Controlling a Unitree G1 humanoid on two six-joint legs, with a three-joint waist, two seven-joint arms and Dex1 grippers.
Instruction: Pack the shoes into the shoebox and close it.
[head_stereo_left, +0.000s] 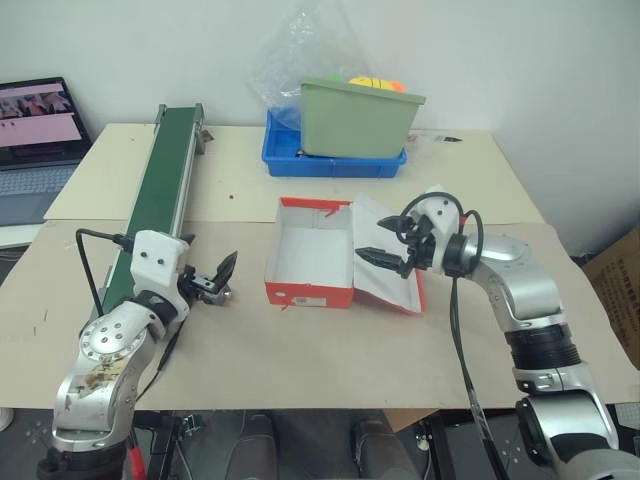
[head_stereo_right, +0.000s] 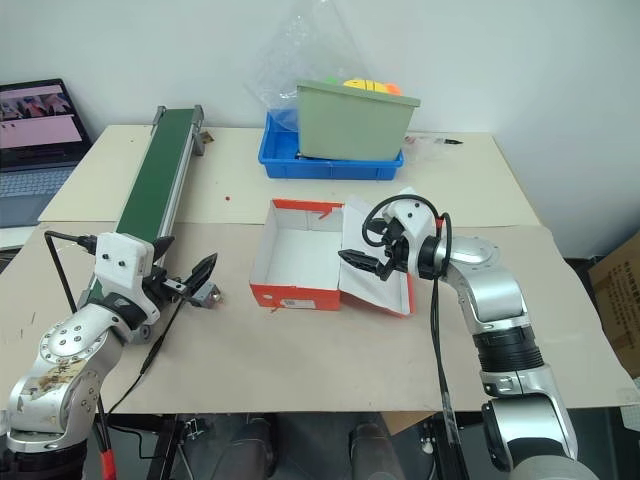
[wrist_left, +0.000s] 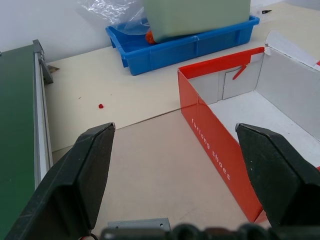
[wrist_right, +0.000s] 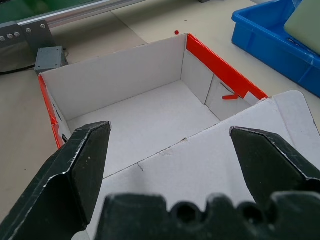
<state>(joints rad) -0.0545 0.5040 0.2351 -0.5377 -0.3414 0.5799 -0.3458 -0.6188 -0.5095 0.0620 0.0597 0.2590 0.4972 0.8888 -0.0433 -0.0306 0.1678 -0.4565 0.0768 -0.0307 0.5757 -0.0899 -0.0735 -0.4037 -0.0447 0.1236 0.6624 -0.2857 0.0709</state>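
Note:
The red shoebox (head_stereo_left: 308, 293) stands open in the middle of the table, its white inside (wrist_right: 145, 117) bare. Its hinged lid (head_stereo_left: 386, 288) lies flung open to the right, white side up. The shoes are out of view. My right gripper (head_stereo_left: 386, 259) hovers open over the lid, at the box's right wall, pointing left across the box; nothing is between its fingers (wrist_right: 82, 160). My left gripper (head_stereo_left: 222, 277) is open and holds nothing, a short way left of the box, facing the box's red side wall (wrist_left: 215, 145).
A green conveyor belt (head_stereo_left: 165, 180) runs along the left of the table. At the back stands a blue tray (head_stereo_left: 330, 160) holding a green bin (head_stereo_left: 358, 118) and a clear plastic bag. A laptop (head_stereo_left: 35, 125) sits far left. A small grey block (wrist_right: 50, 57) lies by the belt.

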